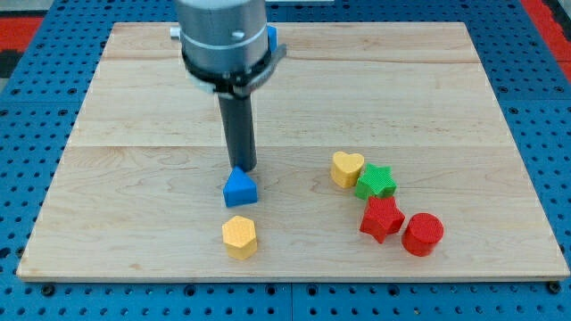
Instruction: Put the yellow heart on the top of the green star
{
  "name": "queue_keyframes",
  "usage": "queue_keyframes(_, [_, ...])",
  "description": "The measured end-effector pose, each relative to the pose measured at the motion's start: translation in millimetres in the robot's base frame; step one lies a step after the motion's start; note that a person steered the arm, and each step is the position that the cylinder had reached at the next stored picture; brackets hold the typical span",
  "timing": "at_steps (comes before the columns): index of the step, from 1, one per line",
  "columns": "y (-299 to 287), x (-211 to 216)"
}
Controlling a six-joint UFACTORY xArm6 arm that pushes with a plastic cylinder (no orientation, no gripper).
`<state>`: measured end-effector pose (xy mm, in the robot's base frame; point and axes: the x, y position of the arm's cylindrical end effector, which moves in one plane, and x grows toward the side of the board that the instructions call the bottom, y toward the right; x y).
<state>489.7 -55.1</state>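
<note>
My tip (243,168) sits just behind the blue triangle block (240,188), touching or all but touching its far edge; can't tell which. No pincer on this rig, only the straight dark rod (238,129), so nothing to report as apart or together.

Yellow heart (347,168) lies right of centre on the wooden worktop (134,107), well apart from the tip, off to its right. Green star (376,182) is just right of the heart and slightly nearer, the two touching or nearly so. So the heart is at the star's far-left side, both flat on the worktop.

Red star (381,218) sits just near of the green star, edges about touching. Red cylinder (422,234) is right beside the red star, on its right and a bit nearer.

Yellow hexagon block (239,236) lies near of the blue triangle, close but w/ a visible gap, roughly in line w/ the rod.

Arm's grey wrist housing (223,36) hangs over the far-left-centre part of the worktop. Blue pegboard (36,98) surrounds the worktop on all sides.
</note>
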Motion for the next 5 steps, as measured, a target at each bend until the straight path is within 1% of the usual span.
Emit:
queue_keyframes(1, [0,31])
queue_keyframes(2, [32,23])
queue_keyframes(3, [109,18])
queue_keyframes(4, [141,17])
queue_keyframes(5, [143,15])
